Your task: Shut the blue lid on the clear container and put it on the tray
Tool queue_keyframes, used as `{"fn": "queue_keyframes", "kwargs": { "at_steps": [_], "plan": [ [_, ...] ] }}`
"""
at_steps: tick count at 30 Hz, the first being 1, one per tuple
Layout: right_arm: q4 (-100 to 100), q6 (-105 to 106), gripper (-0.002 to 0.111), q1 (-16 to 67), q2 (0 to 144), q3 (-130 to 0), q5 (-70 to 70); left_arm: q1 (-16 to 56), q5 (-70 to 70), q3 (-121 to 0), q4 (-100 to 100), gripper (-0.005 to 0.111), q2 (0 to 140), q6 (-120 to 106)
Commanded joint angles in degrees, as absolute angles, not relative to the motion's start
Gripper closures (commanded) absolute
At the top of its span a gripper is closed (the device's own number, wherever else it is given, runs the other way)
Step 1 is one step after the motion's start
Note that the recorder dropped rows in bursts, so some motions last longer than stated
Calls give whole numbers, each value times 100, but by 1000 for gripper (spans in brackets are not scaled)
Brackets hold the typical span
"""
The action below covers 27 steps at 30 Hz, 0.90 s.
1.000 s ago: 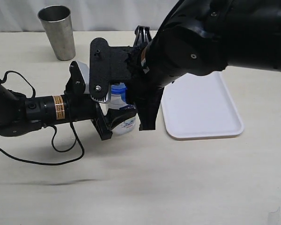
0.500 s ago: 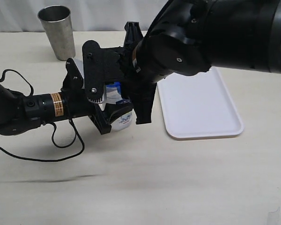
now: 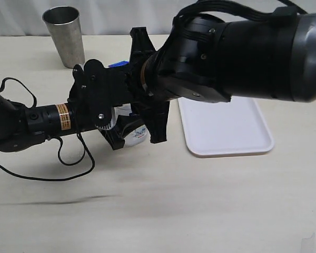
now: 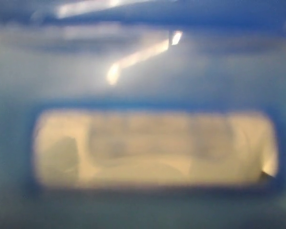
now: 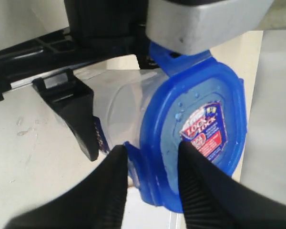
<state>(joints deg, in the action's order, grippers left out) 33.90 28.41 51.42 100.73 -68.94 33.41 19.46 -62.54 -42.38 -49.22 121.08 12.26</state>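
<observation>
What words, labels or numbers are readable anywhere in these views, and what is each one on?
"LOCK LOCK", slanted: on the red-and-blue sticker of the blue lid, right wrist view; its finer print is unreadable.
Blue-and-white printed label on the clear container: too small to read.
Yellow band label on the left arm: too small to read.
Left wrist view: fully blurred, no text.

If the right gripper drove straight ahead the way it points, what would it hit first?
Almost certainly the blue lid: its rim sits inside the right gripper, on the mouth of the clear container. There is no visible gap.
</observation>
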Motion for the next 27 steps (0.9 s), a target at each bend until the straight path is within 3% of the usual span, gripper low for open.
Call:
{"fn": "queue_keyframes", "kwargs": {
  "at_steps": [1,27],
  "plan": [
    [2848,2311,78,5128,10440,-6629,3723,2039,-6327,-4212,-5344,107,12117,1083],
    [2532,2164,78,4868,9914,-6629,4044,1797,-5898,-4140,-5933,107,11476,1462]
  ]
}}
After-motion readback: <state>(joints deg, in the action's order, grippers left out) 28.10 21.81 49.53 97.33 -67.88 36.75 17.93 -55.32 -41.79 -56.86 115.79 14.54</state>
